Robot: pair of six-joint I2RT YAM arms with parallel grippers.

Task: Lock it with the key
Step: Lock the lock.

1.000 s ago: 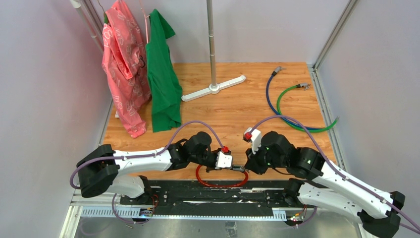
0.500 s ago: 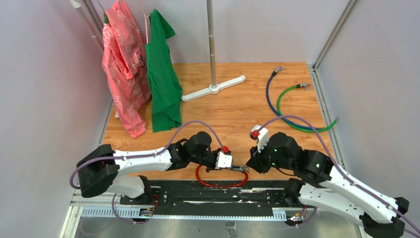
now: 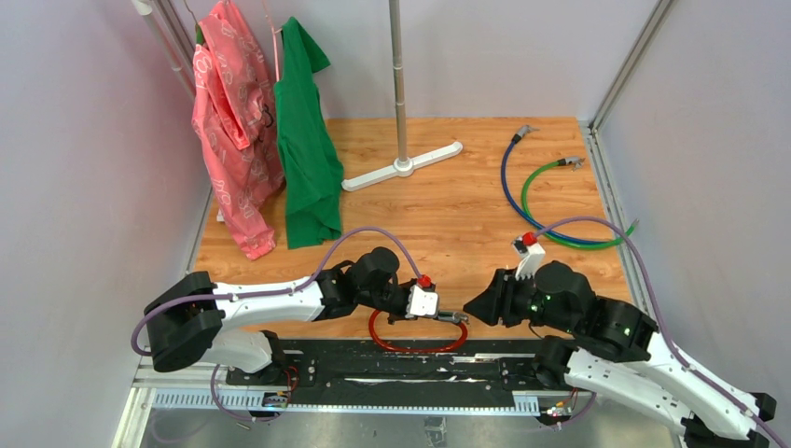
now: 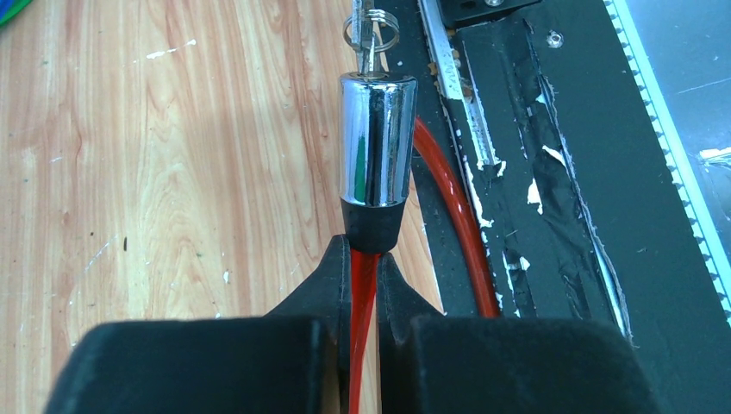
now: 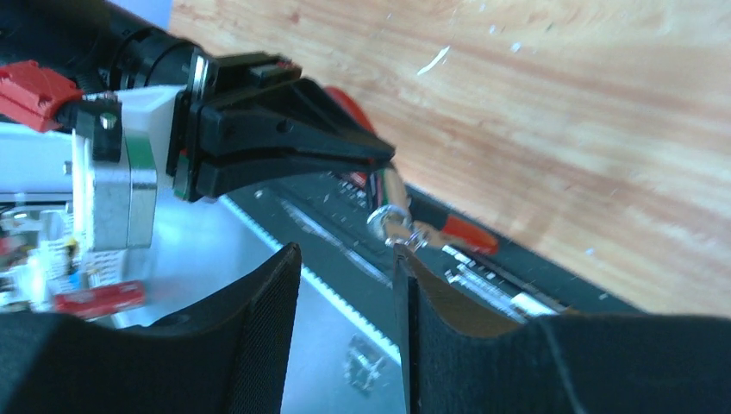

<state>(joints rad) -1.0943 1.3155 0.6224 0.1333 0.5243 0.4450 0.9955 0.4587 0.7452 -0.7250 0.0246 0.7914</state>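
- Top external view: the left gripper [image 3: 440, 315] is clamping narrowly on the red cable [image 3: 410, 350] of a cable lock, just behind the chrome lock barrel [image 3: 452, 317], at the near edge of the table [image 3: 448, 215]. The right gripper [image 3: 469, 308] is hovering just beside the barrel's free end and facing it. The key is too small to be made out here.
- Left wrist view: the left gripper is pinching the red cable right under the barrel's black collar [image 4: 375, 226], and the barrel is pointing away from the camera. The key [image 4: 370, 53] is sitting in the barrel's far end, with its wire ring [image 4: 371, 19] showing beyond it.
- Right wrist view: the right gripper is standing part-open and gripping nothing. The key and its ring are lying just off the tip of one finger, beside that finger and not between the two. Whether metal is touching the pad cannot be told.
- Progress, as a judgement: the key is already seated in the lock, so insertion is looking done. Whether it has been turned is not showing in any view.
- Remaining, as a judgement: the right gripper is needing to line its jaws up around the key, close on it and twist while the left gripper is steadying the barrel.
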